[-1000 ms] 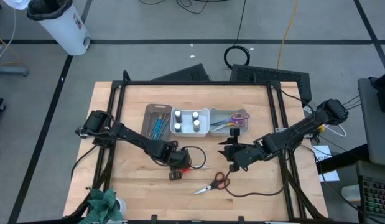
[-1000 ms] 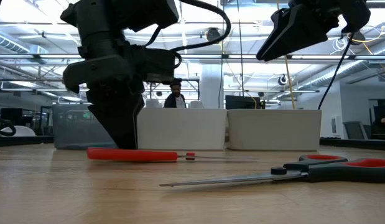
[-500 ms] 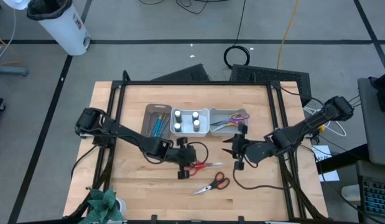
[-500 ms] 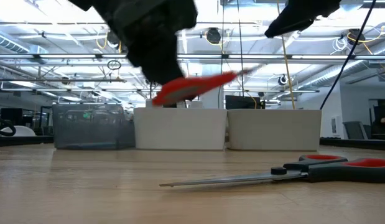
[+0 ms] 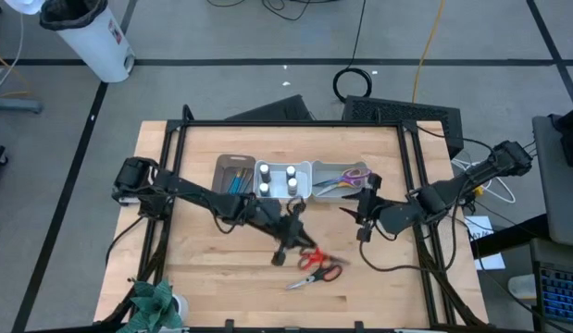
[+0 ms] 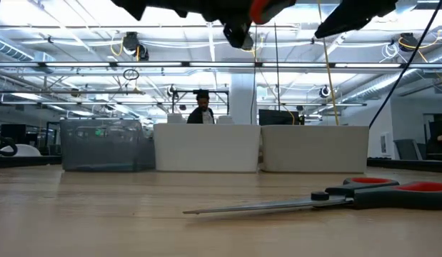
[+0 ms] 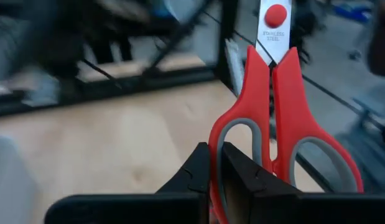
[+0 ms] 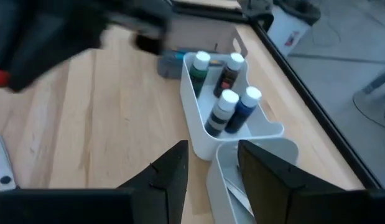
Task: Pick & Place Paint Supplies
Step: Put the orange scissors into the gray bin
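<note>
The left hand (image 7: 216,171) is seen above the middle of the table (image 5: 189,268). Its fingers are pressed tight on the grey-lined handle of the red scissors (image 7: 276,112), which are held up in the air. In the high view these held scissors (image 5: 311,258) show just beside a second pair of scissors (image 5: 316,275) with red and black handles. That second pair (image 6: 328,198) is laid flat on the wood.

The right hand (image 8: 211,168) is kept above the table, near the white bins, with its fingers spread apart and nothing between them.

3 bins are lined up side by side at the back of the table. In the brown bin (image 5: 224,168), thin teal brushes (image 5: 233,188) are seen. In the middle white bin (image 8: 195,127), 4 little white-capped bottles (image 8: 224,107) are stood upright. In the end bin (image 5: 351,190), more scissors (image 5: 343,178) with purple and yellow handles are laid.

A person (image 6: 201,107) is seen far behind the table in the low view.
</note>
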Robot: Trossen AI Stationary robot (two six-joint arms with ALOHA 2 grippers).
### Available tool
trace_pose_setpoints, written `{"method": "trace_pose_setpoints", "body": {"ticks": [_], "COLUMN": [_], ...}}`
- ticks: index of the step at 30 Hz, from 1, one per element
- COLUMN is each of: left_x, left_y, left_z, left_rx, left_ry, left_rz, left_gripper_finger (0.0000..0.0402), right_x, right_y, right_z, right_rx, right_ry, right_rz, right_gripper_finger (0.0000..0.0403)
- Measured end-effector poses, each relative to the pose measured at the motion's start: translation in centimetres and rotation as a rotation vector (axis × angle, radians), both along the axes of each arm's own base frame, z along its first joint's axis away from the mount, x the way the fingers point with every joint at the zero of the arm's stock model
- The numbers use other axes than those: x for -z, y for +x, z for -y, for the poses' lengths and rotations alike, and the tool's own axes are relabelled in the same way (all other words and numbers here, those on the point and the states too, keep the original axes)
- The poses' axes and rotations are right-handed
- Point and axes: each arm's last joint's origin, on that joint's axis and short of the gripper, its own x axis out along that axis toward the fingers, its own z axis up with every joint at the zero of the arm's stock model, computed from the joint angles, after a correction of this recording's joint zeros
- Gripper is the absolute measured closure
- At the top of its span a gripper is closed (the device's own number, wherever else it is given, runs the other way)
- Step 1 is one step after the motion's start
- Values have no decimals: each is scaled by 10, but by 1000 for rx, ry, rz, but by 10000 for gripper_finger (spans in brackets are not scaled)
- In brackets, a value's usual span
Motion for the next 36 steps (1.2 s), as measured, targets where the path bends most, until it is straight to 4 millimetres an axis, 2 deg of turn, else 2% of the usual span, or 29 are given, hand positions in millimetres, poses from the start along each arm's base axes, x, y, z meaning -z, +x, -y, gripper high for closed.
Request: {"method": "trace_pose_setpoints", "body": {"ticks": [5, 10, 12, 15, 19, 22, 26, 31, 36], "left_x": [-10, -18, -18, -20, -23, -24, -23, -16, -7], "left_y": [7, 11, 11, 12, 11, 10, 11, 17, 22], "left_z": [-24, -42, -47, -52, -53, -54, -62, -73, -78], "left_rx": [-146, -376, -409, -352, 17, 126, 105, 5, -129], "left_ry": [8, 125, 169, 178, 63, 15, 15, -10, 47], "left_rz": [110, 216, 224, 246, 292, 288, 287, 298, 287], "left_gripper_finger": [385, 385, 385, 385, 385, 383, 385, 385, 385], "right_x": [25, 50, 57, 64, 65, 64, 72, 77, 73], "right_y": [-4, -10, -13, -17, -24, -28, -25, -15, -10], "right_z": [2, 5, 6, 9, 12, 12, 12, 11, 8], "right_rx": [-38, -79, -104, -141, -161, -222, -369, -401, -402], "right_ry": [-4, -38, -82, -182, -281, -259, -182, -98, -66], "right_rz": [96, 216, 270, 348, 466, 570, 618, 634, 749], "right_gripper_finger": [273, 273, 273, 273, 273, 273, 273, 259, 227]}}
